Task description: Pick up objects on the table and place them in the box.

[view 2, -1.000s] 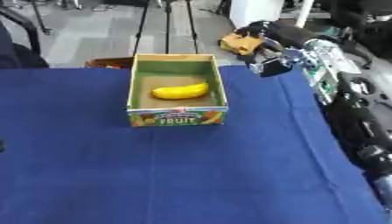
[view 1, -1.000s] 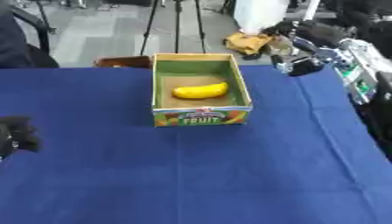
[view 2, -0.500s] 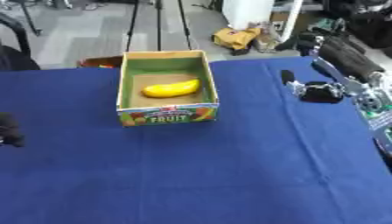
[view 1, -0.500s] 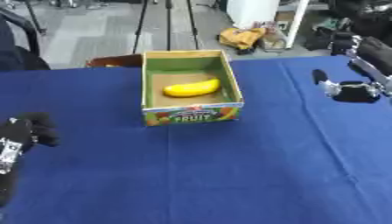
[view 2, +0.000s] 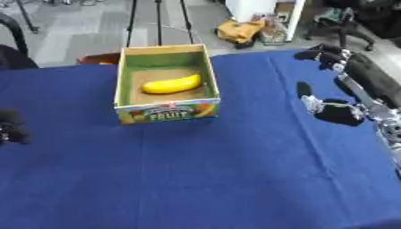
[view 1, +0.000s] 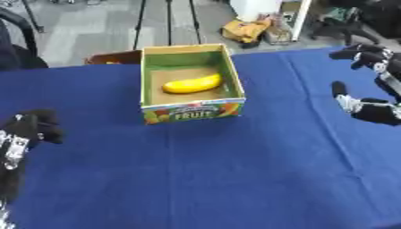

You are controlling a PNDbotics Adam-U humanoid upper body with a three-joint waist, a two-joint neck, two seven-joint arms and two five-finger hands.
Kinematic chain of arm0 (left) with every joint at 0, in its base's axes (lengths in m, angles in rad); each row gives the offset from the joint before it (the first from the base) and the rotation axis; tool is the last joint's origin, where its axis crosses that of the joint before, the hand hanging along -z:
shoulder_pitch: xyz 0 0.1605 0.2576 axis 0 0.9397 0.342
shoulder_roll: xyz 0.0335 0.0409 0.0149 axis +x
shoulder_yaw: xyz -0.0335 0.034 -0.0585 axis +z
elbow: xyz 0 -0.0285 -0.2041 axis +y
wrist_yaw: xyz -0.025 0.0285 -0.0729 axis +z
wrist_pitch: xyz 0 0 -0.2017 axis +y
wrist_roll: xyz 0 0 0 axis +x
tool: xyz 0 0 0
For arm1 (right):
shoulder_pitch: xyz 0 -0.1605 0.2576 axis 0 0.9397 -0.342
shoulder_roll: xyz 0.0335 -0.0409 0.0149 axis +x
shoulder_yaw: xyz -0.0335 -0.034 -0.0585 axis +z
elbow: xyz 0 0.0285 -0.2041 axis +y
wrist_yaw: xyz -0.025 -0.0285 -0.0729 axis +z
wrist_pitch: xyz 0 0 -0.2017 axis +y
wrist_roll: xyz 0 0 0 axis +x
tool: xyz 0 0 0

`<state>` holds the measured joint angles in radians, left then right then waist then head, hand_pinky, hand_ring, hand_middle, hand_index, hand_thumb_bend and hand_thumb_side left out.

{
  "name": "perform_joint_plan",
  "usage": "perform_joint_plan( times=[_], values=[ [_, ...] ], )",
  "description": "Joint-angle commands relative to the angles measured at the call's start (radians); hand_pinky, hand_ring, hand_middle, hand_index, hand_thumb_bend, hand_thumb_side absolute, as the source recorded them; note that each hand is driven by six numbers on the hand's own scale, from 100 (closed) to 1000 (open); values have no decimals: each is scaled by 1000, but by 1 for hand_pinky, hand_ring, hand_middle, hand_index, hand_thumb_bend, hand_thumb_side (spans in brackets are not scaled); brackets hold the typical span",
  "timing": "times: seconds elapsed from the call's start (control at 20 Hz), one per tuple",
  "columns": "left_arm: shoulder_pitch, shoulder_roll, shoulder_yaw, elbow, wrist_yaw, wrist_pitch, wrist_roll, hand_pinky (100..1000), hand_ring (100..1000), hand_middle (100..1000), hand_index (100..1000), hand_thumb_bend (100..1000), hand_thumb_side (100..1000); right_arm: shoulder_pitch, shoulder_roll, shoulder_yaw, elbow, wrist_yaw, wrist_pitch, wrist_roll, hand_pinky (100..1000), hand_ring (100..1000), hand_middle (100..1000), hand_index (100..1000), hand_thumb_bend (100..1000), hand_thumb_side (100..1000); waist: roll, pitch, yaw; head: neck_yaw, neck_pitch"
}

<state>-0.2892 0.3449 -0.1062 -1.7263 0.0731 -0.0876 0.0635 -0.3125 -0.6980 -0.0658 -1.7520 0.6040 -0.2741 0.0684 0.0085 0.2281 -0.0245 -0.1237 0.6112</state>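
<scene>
Left hand [view 1: 35, 127] sits at the left edge of the table, low in the frame, over the blue cloth [view 1: 203, 174]; it reads as a dark bunched shape with fingers curled in and nothing in them, well apart from the box. Forearm with light markings runs down toward the lower left corner. Box [view 1: 192, 112] is a small cardboard fruit carton, green inside, printed front panel with "FRUIT" facing the camera, standing upright on the cloth toward the far-middle of the table, slightly left of centre. Banana [view 1: 192, 83] is already in it: yellow, lying flat on the box floor, roughly across the width, tilted a bit up to the right, inside the walls and not sticking over the rim. No other loose item visible on the cloth. Right hand [view 2: 337, 112] is over the right side of the table, near the edge, well clear of the box; thumb or a finger pokes up on its left side, the rest is a dark blob, holding nothing, and I cannot tell how far the fingers are bent. Right arm [view 2: 364, 78] comes in from the upper right, black with silver segments, another dark joint showing near the far right table edge. Behind the table: grey floor, tripod legs [view 1: 168, 18], a yellow-brown bag [view 1: 247, 29] on the ground.
</scene>
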Motion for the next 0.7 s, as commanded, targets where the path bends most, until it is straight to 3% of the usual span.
perform_joint_plan(
  times=[0.05,0.7],
  values=[
    [-6,14,11,-12,-3,-2,4,545,556,581,724,559,819,5,-5,-21,-35,-14,11,6,644,809,755,871,100,139,0,-14,-2,4,13],
    [-2,8,10,-10,-2,-1,6,544,555,581,723,558,820,27,24,-26,-55,-29,19,26,641,811,755,870,100,209,0,-17,2,7,19]
  ],
)
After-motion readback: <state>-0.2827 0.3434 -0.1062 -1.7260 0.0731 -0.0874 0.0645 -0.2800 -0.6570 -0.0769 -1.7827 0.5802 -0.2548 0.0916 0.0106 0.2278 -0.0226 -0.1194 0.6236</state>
